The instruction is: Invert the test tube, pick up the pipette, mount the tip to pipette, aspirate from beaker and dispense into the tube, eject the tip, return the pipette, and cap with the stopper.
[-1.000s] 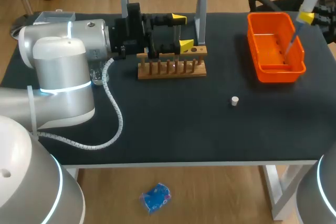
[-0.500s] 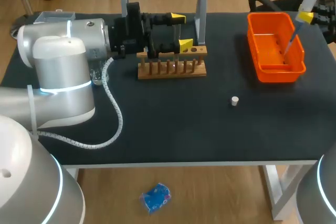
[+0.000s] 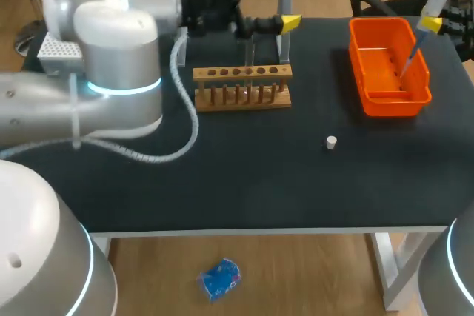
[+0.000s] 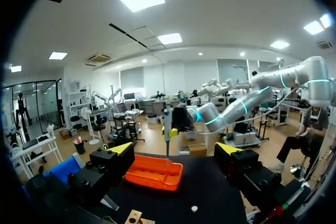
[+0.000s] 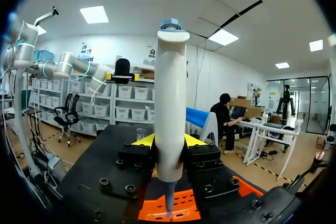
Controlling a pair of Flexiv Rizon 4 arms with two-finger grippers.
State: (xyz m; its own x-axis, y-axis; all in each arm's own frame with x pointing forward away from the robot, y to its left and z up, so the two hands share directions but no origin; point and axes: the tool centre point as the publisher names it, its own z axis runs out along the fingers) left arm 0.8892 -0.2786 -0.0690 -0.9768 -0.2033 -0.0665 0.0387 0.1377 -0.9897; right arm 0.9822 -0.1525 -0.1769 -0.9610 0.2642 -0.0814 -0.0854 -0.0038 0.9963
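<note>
The pipette [image 5: 170, 103] stands nearly upright, plunger end up, its thin lower end pointing down into the orange tray [image 3: 374, 101] at the bench's far right corner. The right gripper [image 5: 169, 141] is clamped on its white body from both sides. The left gripper [image 4: 175, 148] hangs with fingers spread and nothing between them, above the bench's far edge behind the wooden test tube rack [image 3: 242, 86]. A white stopper [image 3: 332, 141] lies near mid-bench
</note>
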